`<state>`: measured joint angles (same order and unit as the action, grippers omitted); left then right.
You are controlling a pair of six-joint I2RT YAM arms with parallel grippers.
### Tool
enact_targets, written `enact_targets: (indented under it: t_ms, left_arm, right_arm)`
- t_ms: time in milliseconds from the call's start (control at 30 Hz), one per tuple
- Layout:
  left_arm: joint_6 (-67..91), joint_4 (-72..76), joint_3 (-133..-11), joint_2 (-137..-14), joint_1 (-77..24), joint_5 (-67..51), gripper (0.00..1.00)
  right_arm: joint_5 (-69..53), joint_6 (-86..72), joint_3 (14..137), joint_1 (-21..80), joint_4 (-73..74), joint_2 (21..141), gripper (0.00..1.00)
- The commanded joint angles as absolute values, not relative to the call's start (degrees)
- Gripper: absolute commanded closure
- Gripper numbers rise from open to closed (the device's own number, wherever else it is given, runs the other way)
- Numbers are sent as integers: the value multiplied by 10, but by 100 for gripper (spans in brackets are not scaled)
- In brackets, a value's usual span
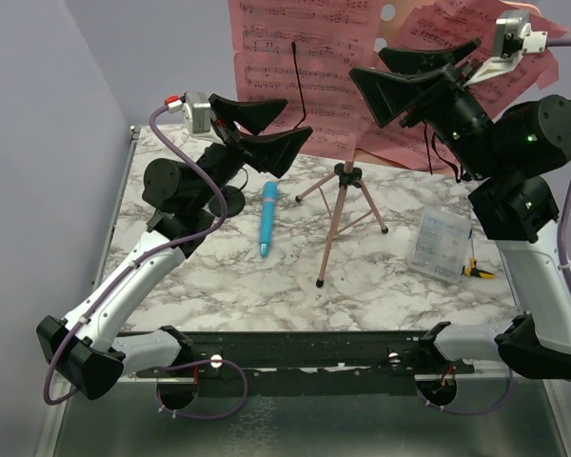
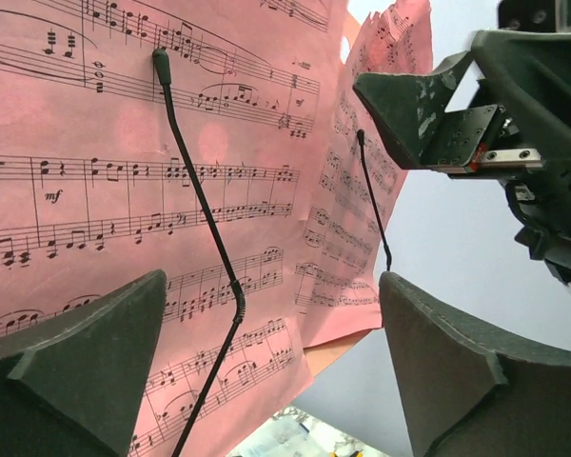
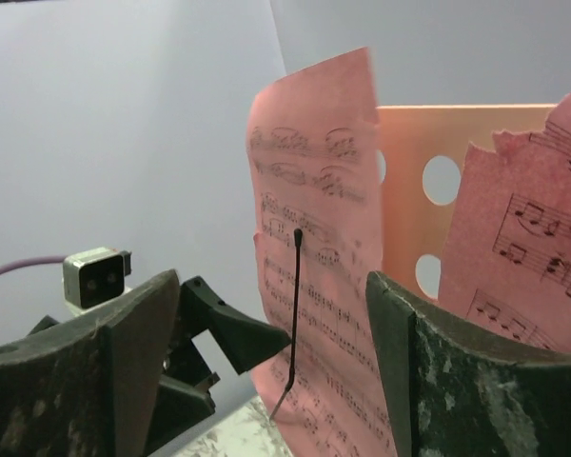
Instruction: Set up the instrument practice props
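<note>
Up on the music stand (image 1: 347, 174) at the back of the marble table (image 1: 266, 276), both pink pages are already on the desk, each with a thin black wire holder (image 2: 205, 219) across it. The left page (image 1: 285, 57) sits flat, while the right page (image 1: 428, 24) looks crumpled along its edge. Left gripper (image 2: 271, 286) and right gripper (image 3: 274, 281) hover in front, fingers spread wide, pinching nothing. The blue stick (image 1: 267, 221) lies flat near the tripod legs, not touching them. My guess: the paper's floppy and tears easily, and the stand's light and tippy. The stick's stiff but probably slick — grab it mid-shaft.
</note>
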<state>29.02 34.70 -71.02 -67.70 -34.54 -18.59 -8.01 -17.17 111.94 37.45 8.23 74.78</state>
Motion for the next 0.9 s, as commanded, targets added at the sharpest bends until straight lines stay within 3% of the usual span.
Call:
enact_targets:
  t_ms: [0,100,533,867]
  left_arm:
    - [279,361,-687,-653,-347,-170,2]
    - [273,361,-670,-639,-347,-162,1]
    - [263,345,-603,-577,-347,-132,1]
    - [235,245,-503,-470,-347,-89,1]
  right_arm:
    - [-99,-172,1070,376,44,698,13]
    - [-106,-172,1042,376,34,676,0]
    - [-153,-150,994,376,71,645,0]
    - [-211,-133,875,377,104,580,0]
